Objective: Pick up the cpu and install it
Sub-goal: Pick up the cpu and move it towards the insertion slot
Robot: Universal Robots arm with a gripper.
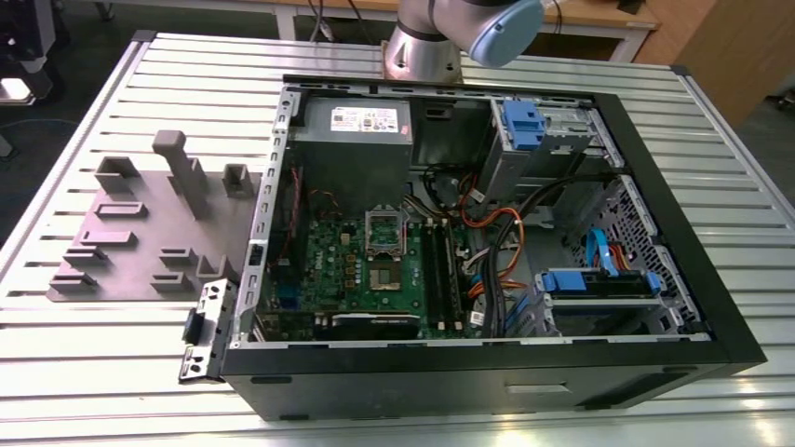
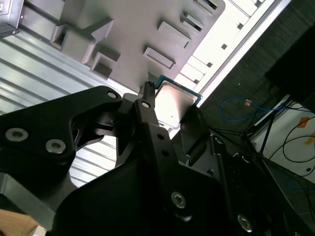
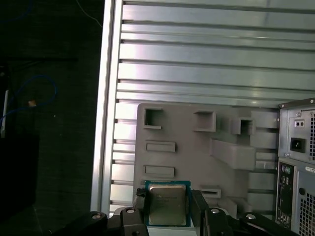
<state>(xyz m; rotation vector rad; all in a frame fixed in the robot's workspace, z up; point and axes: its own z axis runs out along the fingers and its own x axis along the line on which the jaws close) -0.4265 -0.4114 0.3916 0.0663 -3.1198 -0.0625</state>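
As the gripper (image 3: 168, 212) pinches it, cpu (image 3: 167, 201) held between both fingers (image 3: 197, 205)

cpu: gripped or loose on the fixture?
Gripped. In both wrist views the cpu sits between the gripper fingers, which press against its two opposite edges.
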